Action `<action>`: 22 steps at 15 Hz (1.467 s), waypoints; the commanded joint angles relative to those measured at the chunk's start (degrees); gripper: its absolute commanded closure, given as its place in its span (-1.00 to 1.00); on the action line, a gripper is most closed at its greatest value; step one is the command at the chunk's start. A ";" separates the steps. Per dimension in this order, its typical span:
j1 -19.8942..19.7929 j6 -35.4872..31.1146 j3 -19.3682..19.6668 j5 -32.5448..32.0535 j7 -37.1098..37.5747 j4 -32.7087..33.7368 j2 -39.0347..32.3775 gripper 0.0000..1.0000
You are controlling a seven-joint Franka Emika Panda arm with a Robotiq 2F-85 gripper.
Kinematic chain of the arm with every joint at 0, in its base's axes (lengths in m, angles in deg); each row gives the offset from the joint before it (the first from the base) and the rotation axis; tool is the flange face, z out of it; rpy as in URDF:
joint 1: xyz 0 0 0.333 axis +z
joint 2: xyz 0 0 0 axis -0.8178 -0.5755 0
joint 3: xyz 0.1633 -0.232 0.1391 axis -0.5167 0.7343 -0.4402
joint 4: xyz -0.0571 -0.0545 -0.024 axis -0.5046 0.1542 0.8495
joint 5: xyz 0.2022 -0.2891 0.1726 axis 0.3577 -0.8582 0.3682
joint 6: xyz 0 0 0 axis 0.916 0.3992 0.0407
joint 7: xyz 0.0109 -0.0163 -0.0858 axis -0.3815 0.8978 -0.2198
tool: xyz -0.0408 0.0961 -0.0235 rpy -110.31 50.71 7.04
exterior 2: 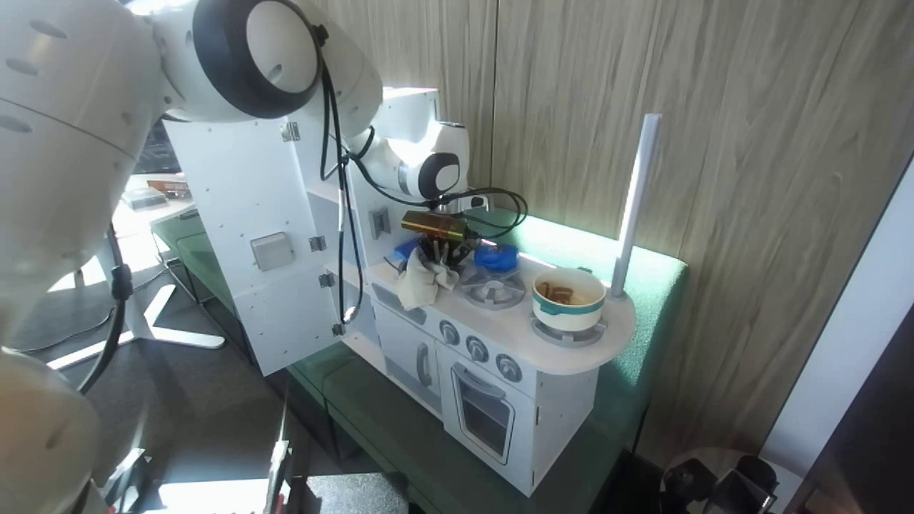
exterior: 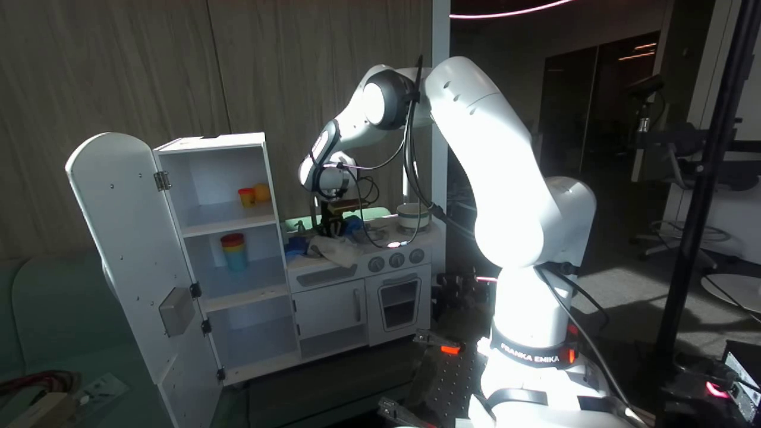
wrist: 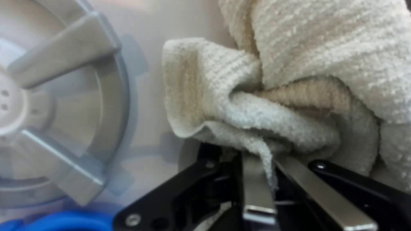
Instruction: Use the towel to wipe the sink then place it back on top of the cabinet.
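Arm arched over a play-kitchen bench, its fingers clamped, we judge, on a narrow fold of cream towel, w/ the rest bunched loose & draped over the near edge, L of a burner. We can't make out the sink, prob. hidden behind towel & fingers, so we can't tell how much wiping's done. Our main worry: slippage. The pinch is slim, so if the wad drags hard mid-wipe, that fold could pull free and the lot slide off the near side. To the R, a stray corner sits just beside the burner, not touching; a wide sweep that way might snag it there, or shove the blue item at the burner's far side. Then, per the task, comes the trip L & up to the cabinet. We'd want a high lift first, b/c trailing cloth could catch the top's edge, & slack cables could foul the open door. Set-down's dicey too: if the fingers let go nr the rim, the overhang's weight may pull the towel back down.
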 commanded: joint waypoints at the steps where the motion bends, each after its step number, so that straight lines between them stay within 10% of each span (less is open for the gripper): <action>1: -0.33 3.14 -1.85 -1.09 -2.42 3.47 -3.03 0.95; 10: -0.26 -10.67 -1.03 -3.70 -0.54 6.13 -5.32 0.94; 22: -0.45 -21.56 -7.27 0.01 -9.89 -18.35 20.43 0.94</action>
